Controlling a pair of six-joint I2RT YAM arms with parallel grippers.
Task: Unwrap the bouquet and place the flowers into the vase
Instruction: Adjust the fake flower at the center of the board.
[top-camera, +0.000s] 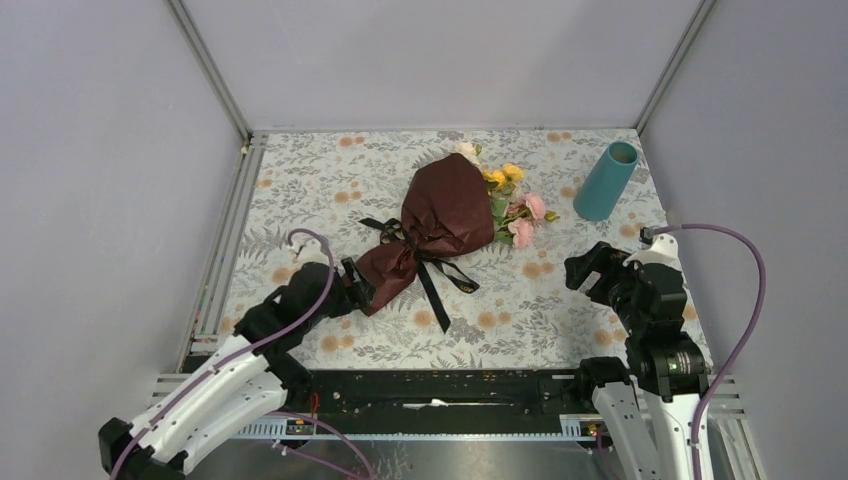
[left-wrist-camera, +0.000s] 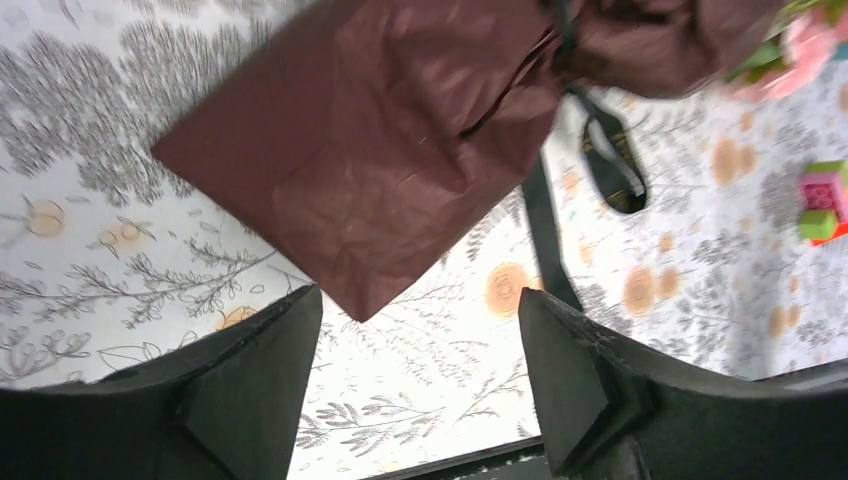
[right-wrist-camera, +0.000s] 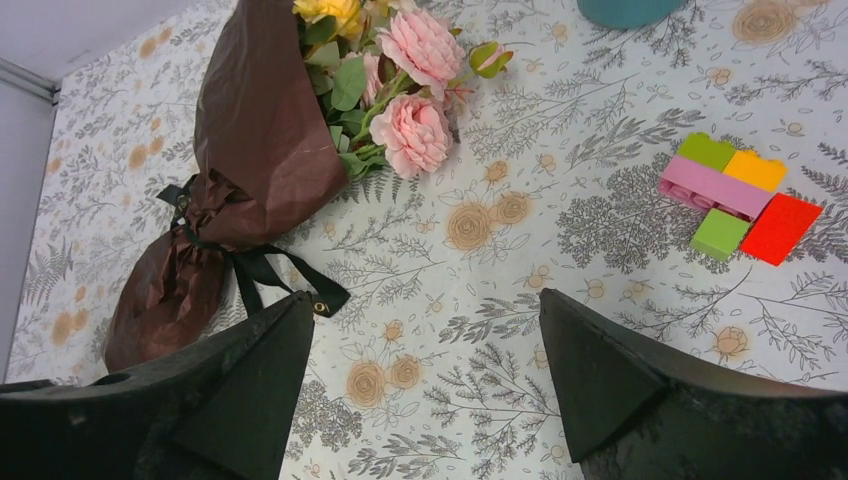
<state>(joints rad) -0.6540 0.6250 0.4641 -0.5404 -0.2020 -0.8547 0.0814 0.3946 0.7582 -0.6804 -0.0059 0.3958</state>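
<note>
The bouquet (top-camera: 440, 215) lies on the flowered tablecloth, wrapped in dark maroon paper (left-wrist-camera: 370, 140) and tied with a black ribbon (top-camera: 435, 285). Pink, yellow and cream flowers (top-camera: 520, 205) stick out of its far right end, and show in the right wrist view as flowers (right-wrist-camera: 415, 130). The teal vase (top-camera: 606, 180) stands at the back right. My left gripper (top-camera: 352, 283) is open at the wrap's lower tail. Its jaws (left-wrist-camera: 418, 295) flank the paper's corner without touching it. My right gripper (top-camera: 585, 270) hangs open over the cloth, right of the ribbon's ends (right-wrist-camera: 265, 270).
A small multicoloured block toy (right-wrist-camera: 740, 195) lies on the cloth beneath the right gripper and near the vase (right-wrist-camera: 625, 10). Grey walls close in the table on three sides. A metal rail (top-camera: 225, 250) runs along the left edge.
</note>
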